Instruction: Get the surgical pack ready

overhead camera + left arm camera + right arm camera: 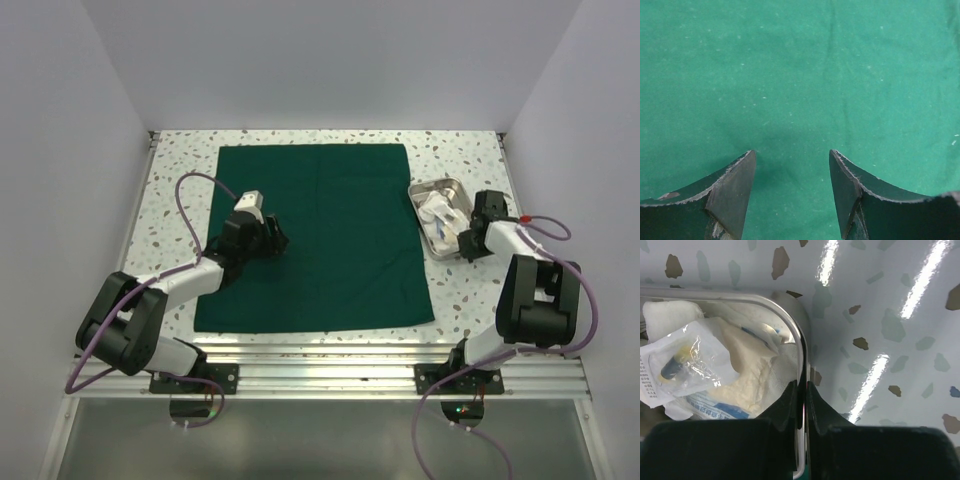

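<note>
1. The table (180, 165) is a glossy white top flecked with grey and brown chips.
2. The surgical pack (340, 250) is a dark green woven drape. It lies spread flat as a large square on the middle of the table, with faint fold creases. The left arm hides part of its left side. In the left wrist view the cloth (840, 75) fills the frame, dotted with pale lint.
3. The steel tray (438, 182) is shiny and rectangular with rounded corners. It sits on bare table just right of the middle of the drape's right edge. Whether the two touch is unclear.
4. The left gripper (274, 240) hangs over the drape's left half, its dark fingers spread and holding nothing. I cannot tell whether the tips touch the cloth.
5. The right gripper (801, 390) is pressed together on the tray's thin rim, one finger inside and one outside.
6. In the tray, a crinkled clear packet (690, 360) lies over white gauze (670, 315). Its print is blurred.
</note>
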Available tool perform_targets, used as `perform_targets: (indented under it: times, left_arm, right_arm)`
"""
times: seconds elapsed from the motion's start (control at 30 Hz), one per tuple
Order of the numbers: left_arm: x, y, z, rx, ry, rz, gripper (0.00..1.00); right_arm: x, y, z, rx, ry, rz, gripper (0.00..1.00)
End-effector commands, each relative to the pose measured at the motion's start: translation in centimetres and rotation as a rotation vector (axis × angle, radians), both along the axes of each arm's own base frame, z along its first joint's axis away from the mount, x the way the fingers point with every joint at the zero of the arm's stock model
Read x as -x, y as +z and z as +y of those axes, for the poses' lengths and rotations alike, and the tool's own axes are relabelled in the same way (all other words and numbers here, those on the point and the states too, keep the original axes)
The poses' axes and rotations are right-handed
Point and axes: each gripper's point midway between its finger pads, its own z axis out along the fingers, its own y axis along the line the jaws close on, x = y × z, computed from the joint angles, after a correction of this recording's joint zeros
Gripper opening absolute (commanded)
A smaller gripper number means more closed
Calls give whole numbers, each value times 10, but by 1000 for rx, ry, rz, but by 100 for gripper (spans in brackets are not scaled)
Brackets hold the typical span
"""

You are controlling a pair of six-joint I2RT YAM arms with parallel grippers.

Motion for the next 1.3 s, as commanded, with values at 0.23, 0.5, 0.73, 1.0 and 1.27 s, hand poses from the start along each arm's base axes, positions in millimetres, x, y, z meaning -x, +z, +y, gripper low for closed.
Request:
perform_targets:
  times: [0.23,0.5,0.73,1.0,1.27]
  left_arm:
    - [-17,18,17,-44,116,-38,64]
    - [-13,33,29,-42,195,-29,64]
    - [-2,42,35,-31,204,-30,64]
    - [11,41,35,-40,172,0,64]
    - [24,35,38,-37,163,27,65]
  right_arm:
    - [-3,75,-11,83,-31,-192,0]
    - [-35,114,25,45,307,-403,0]
    - [-63,107,88,-113,814,-404,0]
    - [-49,88,139,-24,1217,-243,0]
    - [-41,72,175,-19,1511,-191,0]
